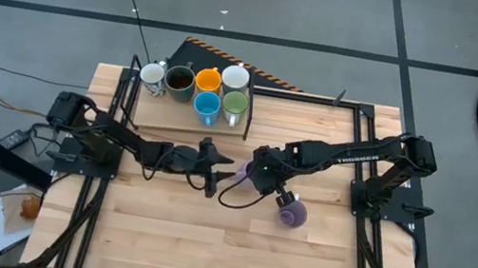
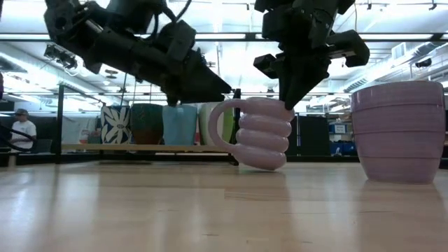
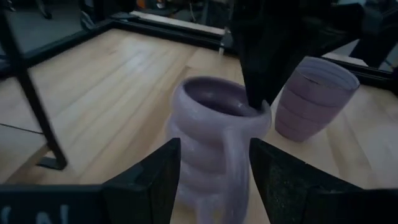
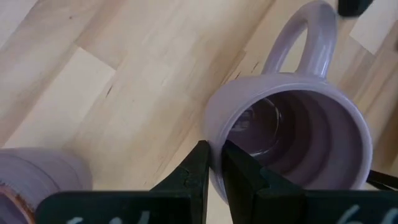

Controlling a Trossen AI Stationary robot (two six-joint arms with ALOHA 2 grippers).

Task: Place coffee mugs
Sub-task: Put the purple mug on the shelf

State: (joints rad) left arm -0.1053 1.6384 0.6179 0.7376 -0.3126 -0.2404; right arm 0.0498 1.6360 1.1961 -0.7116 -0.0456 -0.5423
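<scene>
Lavender mug [image 4: 292, 134] has its rim pinched by the right fingers [image 4: 198, 168], hanging just above the counter [image 2: 140, 210]; left fingers [image 3: 163, 174] stand spread around its handle, second lavender mug [image 2: 399, 129] nearby.

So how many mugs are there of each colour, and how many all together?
white mugs: 2
lavender mugs: 2
orange mug: 1
green mug: 1
blue mug: 1
dark brown mug: 1
Total: 8 mugs
</scene>
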